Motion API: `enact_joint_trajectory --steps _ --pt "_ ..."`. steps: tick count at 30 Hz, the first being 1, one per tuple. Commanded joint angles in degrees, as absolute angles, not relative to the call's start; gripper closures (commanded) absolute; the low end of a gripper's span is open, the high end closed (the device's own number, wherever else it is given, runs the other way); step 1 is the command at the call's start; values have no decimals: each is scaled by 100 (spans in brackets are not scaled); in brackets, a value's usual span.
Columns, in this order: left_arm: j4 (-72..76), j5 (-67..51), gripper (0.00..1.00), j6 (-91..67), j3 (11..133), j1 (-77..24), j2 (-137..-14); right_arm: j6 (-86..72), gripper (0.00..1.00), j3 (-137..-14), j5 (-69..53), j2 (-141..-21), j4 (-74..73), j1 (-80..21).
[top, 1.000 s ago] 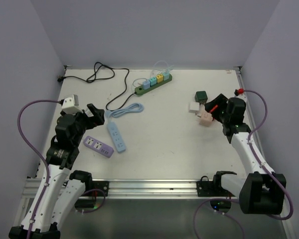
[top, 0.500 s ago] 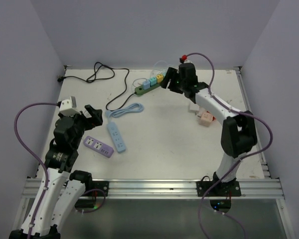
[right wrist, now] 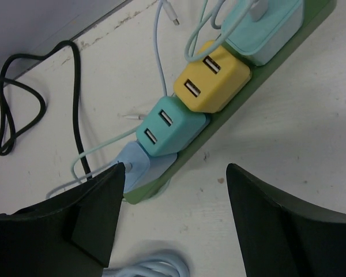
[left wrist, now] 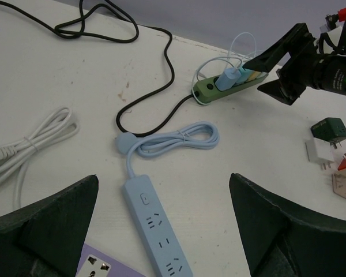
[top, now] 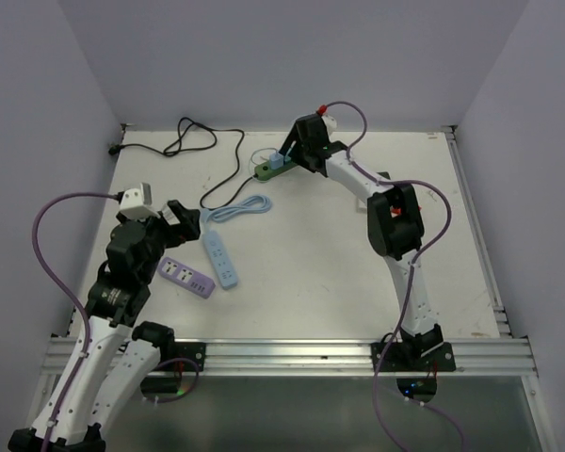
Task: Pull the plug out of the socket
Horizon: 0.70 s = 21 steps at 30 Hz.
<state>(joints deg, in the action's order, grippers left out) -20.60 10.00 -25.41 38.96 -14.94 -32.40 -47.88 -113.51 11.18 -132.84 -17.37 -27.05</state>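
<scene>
Dark green socket (right wrist: 184,167) lies flat, four coloured plugs (right wrist: 213,78) seated in a row.

- The socket (left wrist: 206,90) you're working on is dark green, and its cord (right wrist: 76,109) is black.
- Plugged along it you'll find a yellow adapter (right wrist: 213,78), a teal adapter (right wrist: 170,127) and a light blue plug (right wrist: 139,164). The end adapter (right wrist: 265,32) looks pale mint, though glare makes that hard to judge.
- Your other strips are a light blue strip (left wrist: 158,231) and a purple strip (top: 186,276).
- The loose cubes: a dark green cube (left wrist: 330,128), a white cube (left wrist: 318,151) and a pink cube (left wrist: 345,186).
- The coiled cable (left wrist: 40,135) is white.
- The surface (left wrist: 248,150) is white with faint smudges.
</scene>
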Motion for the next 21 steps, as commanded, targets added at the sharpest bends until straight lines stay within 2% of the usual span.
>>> enact_joint_trajectory --steps 1,6,12,15,18,19,21 --pt "-1977 1204 0 -2443 3946 -1643 -3287 -5185 25 -12154 1538 -13543 -1995 -2742" --pt "-2056 1336 0 -2391 4017 -1801 -3340 -5449 24 -13103 1793 -14343 -2495 -2742" --pt "-2083 1406 0 -2347 4043 -1933 -3357 -5581 22 -13586 1890 -14817 -2627 -2742" --pt "-2083 1406 0 -2338 4043 -1960 -3349 -5511 26 -13641 1759 -14897 -2689 -2742" --pt "-2083 1406 0 -2329 4043 -1969 -3314 -5467 42 -13283 1662 -14723 -2594 -2725" --pt "-2083 1415 0 -2329 4043 -1969 -3296 -5449 56 -13150 1609 -14661 -2532 -2725" --pt "-2092 1424 1 -2329 4043 -1960 -3296 -5414 72 -12789 1573 -14459 -2417 -2690"
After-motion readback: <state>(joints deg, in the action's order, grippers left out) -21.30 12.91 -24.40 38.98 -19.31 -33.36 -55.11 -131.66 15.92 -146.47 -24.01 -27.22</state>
